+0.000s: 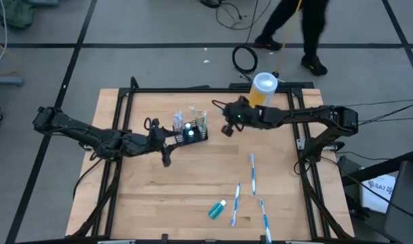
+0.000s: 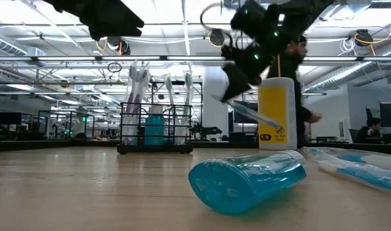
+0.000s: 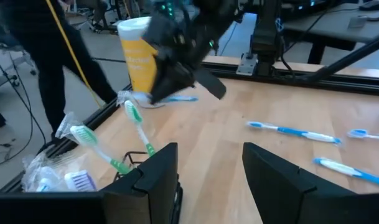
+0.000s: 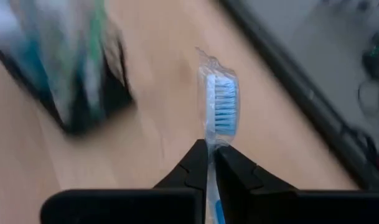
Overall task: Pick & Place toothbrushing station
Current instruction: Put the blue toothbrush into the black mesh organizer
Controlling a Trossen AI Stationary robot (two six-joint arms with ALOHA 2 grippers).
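The black wire-mesh caddy (image 1: 191, 131) stands on the table left of centre and holds several toothbrushes and a teal tube; it also shows in the low view (image 2: 155, 128). My left gripper (image 1: 165, 148) is open just left of the caddy, and its wrist view (image 3: 211, 168) shows the caddy's brushes (image 3: 96, 146) beside its left finger. My right gripper (image 1: 228, 126) hovers right of the caddy, shut on a white-and-blue toothbrush (image 4: 221, 102) in clear wrapping. Three toothbrushes (image 1: 252, 169) and a teal tube (image 1: 218, 209) lie on the near right of the table. My right gripper pinches the toothbrush between its two fingertips (image 4: 192, 165), on the neck just behind the bristle head (image 4: 209, 138). The head sticks out past the fingertips. The fingers slant down from the table's right. The brush (image 2: 250, 114) hangs tilted, lifted clear of the table.
A yellow canister with a white lid (image 1: 262, 89) stands at the far edge behind my right gripper. A black frame (image 1: 125, 102) runs along the table's edges. A person (image 1: 301, 27) walks on the floor beyond the far edge.
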